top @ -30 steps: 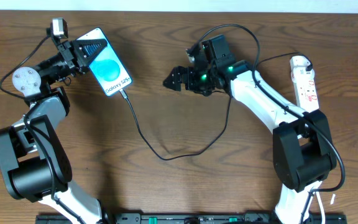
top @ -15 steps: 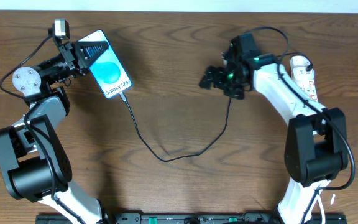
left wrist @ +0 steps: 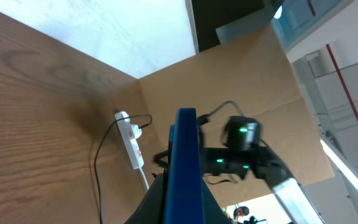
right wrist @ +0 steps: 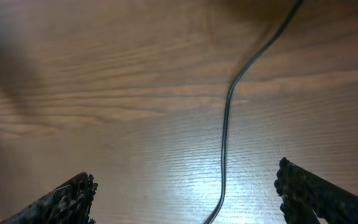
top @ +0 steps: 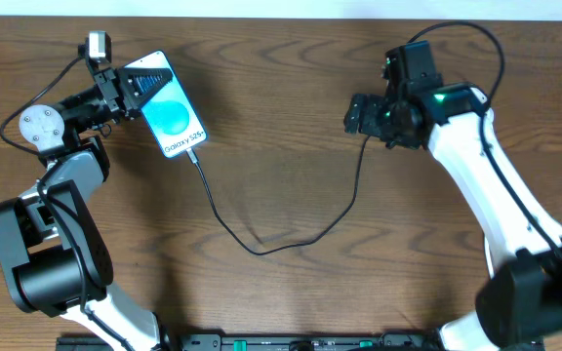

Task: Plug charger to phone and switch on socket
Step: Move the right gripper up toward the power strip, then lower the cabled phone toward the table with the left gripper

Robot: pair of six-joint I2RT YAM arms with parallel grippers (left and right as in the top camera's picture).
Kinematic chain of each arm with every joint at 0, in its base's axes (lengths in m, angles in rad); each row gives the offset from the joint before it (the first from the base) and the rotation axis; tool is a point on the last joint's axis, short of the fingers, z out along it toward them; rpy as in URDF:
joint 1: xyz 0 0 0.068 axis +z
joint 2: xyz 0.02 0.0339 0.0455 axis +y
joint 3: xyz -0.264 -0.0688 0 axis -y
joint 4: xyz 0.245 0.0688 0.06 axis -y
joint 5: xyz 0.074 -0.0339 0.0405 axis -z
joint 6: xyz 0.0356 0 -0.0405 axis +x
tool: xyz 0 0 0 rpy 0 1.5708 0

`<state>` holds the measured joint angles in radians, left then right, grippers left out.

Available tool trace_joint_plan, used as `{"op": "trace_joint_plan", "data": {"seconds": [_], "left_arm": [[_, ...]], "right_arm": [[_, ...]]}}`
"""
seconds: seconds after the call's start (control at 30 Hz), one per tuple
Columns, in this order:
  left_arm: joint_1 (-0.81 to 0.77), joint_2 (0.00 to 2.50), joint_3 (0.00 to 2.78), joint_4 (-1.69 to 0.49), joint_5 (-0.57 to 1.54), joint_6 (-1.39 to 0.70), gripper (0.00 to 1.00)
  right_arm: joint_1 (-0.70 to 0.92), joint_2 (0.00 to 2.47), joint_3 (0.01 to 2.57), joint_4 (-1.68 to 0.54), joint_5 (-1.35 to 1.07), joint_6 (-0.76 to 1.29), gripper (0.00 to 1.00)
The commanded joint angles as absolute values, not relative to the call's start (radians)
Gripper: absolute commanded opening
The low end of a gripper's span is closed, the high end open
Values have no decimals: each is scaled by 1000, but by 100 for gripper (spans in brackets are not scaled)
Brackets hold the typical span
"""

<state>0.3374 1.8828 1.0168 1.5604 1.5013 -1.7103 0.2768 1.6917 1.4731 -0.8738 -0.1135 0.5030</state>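
Brown wooden desk (top: 281, 58): your left pincer (top: 140, 80) clamps the phone (top: 171, 109) at the far left, the charger (right wrist: 224, 127) apparently plugged into its lower end. Your right pincer (top: 355, 115) hangs spread and empty over the charger's slack. Next, by this view: reach the socket (left wrist: 131, 140) and switch it on.

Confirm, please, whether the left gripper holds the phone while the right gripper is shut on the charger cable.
Not quite: the left gripper does hold the phone, but the right gripper is open above the charger cable, per the right wrist view.
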Motion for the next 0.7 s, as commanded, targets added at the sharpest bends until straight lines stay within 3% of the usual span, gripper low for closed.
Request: {"op": "trace_joint_plan", "data": {"seconds": [0.0, 0.67], "left_arm": [[321, 1863, 1028, 1573, 1517, -1688, 7], [143, 1953, 996, 1572, 1540, -1544, 8]], "right_arm": [[295, 1614, 1485, -883, -87, 492, 92], [308, 1507, 1485, -921, -63, 492, 92]]}}
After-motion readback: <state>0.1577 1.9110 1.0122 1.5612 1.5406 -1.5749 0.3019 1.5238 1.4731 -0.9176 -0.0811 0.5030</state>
